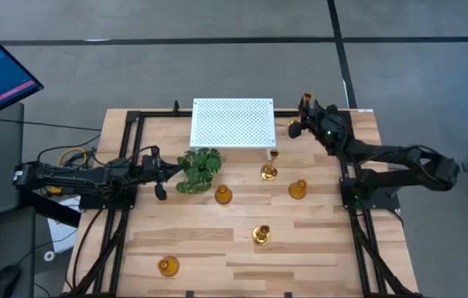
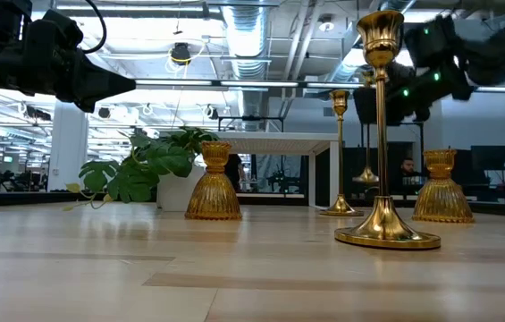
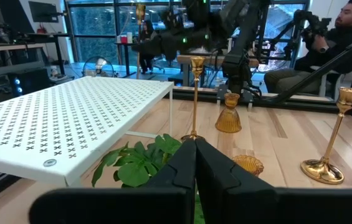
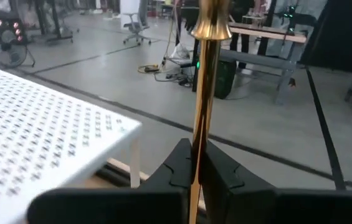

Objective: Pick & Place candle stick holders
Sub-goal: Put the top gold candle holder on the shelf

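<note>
My right gripper [image 1: 304,110] is over the table's far right corner, shut on a tall gold candle stick holder [image 4: 204,81] beside the white perforated platform [image 1: 232,122]. Other gold holders stand on their bases on the table. Two tall ones [image 1: 268,172] [image 1: 261,234] and two short ones [image 1: 297,189] [image 1: 223,195] are mid-table. Another short one [image 1: 167,266] is near the front left. My left gripper [image 1: 170,172] waits shut and empty at the left, next to the plant [image 1: 199,170]. My right gripper pinches the holder's thin stem [image 4: 199,134] between its two fingers, below the cup [image 4: 213,25]. The fingers come about level from the table's right side and lie across the stem. The holder stands upright in the hold. In the low view its base [image 2: 366,176] looks clear of the table.
The white platform stands on legs at the table's far middle. The green plant sits just in front of my left gripper. A tall holder [image 1: 273,155] stands by the platform's near right leg. Bare wood lies along the near edge. People sit beyond the table's far side.
</note>
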Robot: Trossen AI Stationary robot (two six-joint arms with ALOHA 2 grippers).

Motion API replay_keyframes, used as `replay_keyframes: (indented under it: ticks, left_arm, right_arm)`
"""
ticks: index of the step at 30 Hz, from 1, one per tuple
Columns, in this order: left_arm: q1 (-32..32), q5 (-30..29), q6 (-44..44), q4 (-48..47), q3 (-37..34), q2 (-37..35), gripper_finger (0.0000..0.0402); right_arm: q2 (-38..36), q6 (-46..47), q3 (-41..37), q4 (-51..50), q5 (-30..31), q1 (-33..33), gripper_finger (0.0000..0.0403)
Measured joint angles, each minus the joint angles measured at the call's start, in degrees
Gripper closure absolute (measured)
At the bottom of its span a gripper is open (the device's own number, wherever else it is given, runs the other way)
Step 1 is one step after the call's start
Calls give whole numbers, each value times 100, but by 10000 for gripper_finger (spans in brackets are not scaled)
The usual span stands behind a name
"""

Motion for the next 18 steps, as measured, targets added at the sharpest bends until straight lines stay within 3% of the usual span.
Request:
replay_keyframes:
  ticks: [7,18]
  left_arm:
    - [-1,-1,0,-2,0,0,396]
    - [-2,0,0,-20,0,0,396]
  right_arm:
    - [-93,-531,1394,-1324,-115,179,399]
    - [1097,-876,3301,-1589,-1723,414,399]
